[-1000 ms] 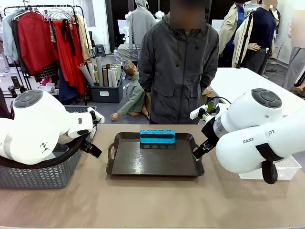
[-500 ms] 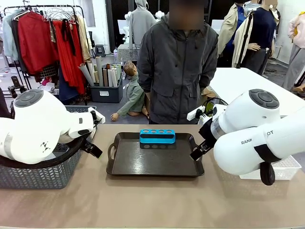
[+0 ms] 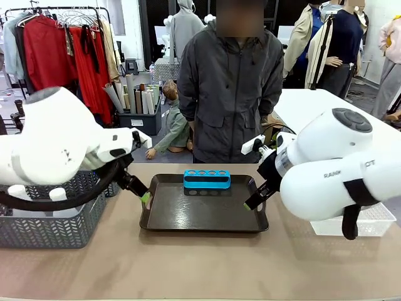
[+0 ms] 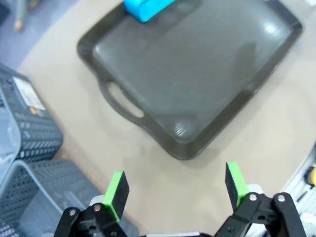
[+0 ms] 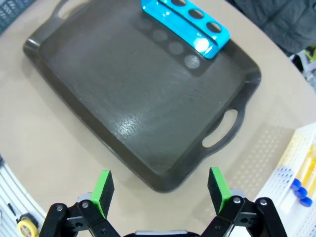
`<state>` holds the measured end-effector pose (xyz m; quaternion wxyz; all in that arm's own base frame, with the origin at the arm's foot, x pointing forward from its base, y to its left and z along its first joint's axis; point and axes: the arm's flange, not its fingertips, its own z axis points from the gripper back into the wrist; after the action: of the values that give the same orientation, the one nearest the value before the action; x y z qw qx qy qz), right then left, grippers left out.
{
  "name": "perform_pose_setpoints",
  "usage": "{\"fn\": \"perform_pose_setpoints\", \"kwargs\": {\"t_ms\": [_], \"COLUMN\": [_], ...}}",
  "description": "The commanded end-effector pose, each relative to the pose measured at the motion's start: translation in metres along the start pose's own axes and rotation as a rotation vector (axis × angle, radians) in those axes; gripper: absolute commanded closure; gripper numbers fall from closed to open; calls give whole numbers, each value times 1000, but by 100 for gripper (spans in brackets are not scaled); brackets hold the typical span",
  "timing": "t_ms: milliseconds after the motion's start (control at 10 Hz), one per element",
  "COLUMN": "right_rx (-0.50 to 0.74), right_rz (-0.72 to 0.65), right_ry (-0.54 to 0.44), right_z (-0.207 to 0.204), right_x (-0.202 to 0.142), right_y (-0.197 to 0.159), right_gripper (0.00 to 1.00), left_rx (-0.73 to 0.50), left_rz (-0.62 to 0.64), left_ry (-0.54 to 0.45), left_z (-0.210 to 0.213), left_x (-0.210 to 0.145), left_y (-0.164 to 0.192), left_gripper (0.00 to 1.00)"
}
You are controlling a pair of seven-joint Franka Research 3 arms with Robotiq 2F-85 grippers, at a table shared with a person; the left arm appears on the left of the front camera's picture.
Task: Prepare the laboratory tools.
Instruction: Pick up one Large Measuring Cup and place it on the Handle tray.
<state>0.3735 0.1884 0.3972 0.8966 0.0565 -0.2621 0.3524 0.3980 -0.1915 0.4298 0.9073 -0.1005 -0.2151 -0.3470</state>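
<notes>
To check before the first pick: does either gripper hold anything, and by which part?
Nothing is held: the left gripper and the right gripper are both open and empty.

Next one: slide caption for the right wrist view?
Open right gripper hovers over the edge of a dark handled tray carrying a small blue tube rack.

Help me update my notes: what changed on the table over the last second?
The left arm swung from over the grey basket toward the tray; the left fingers now hang open near its left end. The right arm eased slightly toward the tray's right end, right fingers open. Nothing was grasped or let go. The tray and blue rack stayed put.
</notes>
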Motion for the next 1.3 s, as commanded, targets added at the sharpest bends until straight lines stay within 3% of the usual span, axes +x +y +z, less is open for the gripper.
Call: {"fn": "perform_pose_setpoints", "kwargs": {"t_ms": [0, 400, 800, 1100, 1200], "right_rx": [63, 105, 130, 77, 88], "right_rz": [58, 75, 89, 25, 51], "right_ry": [8, -72, -182, -264, -191], "right_z": [33, 101, 138, 149, 149], "right_x": [4, 35, 47, 50, 50], "right_y": [-13, -43, -69, -79, -74], "right_gripper": [0, 0, 0, 0, 0], "left_rx": [-101, -139, -112, -77, -92], "left_rz": [-57, -155, -179, -177, -163], "left_ry": [-24, -105, -167, -208, -159], "left_z": [21, 54, 74, 79, 81], "left_x": [13, 43, 57, 59, 62], "left_y": [10, 10, 15, 11, 12], "left_gripper": [0, 0, 0, 0, 0]}}
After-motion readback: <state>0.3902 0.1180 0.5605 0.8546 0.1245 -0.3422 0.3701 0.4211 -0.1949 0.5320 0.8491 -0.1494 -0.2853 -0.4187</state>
